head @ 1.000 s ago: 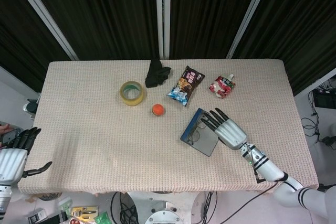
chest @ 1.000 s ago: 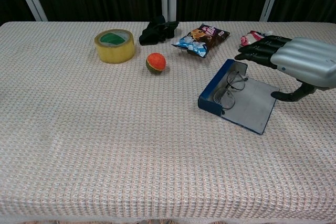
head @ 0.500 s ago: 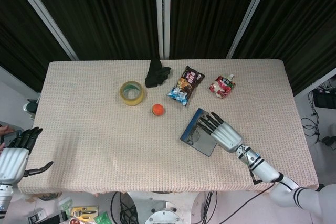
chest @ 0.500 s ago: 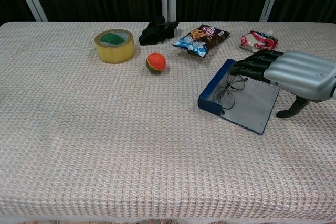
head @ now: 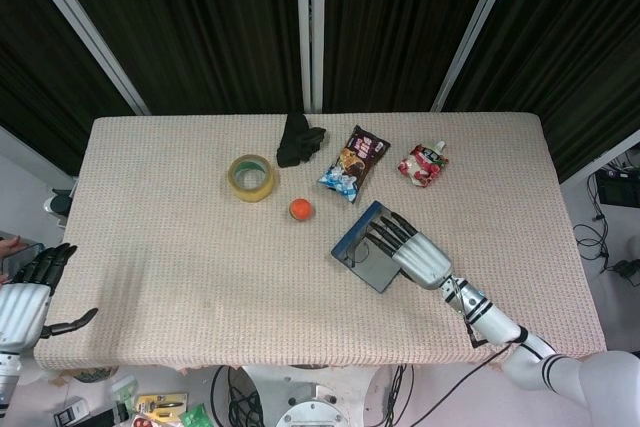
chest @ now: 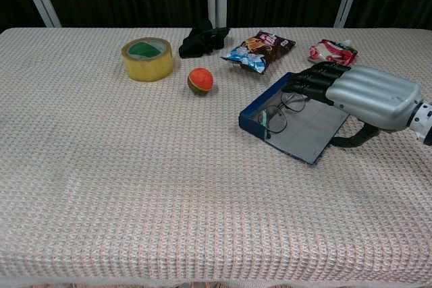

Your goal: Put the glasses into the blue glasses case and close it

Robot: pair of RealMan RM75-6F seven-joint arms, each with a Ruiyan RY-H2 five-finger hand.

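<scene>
Risk: right hand (chest: 361, 97) lies flat on open blue glasses case (chest: 297, 128); pressing without pinning could shove case along tabletop (head: 180, 247) or crush glasses (chest: 277, 114) under lid. Glasses sit in case tray, just beyond fingertips (chest: 294, 86). Right hand holds nothing, fingers extended. Left hand (head: 25, 297) off tabletop edge, fingers apart, empty.
</scene>
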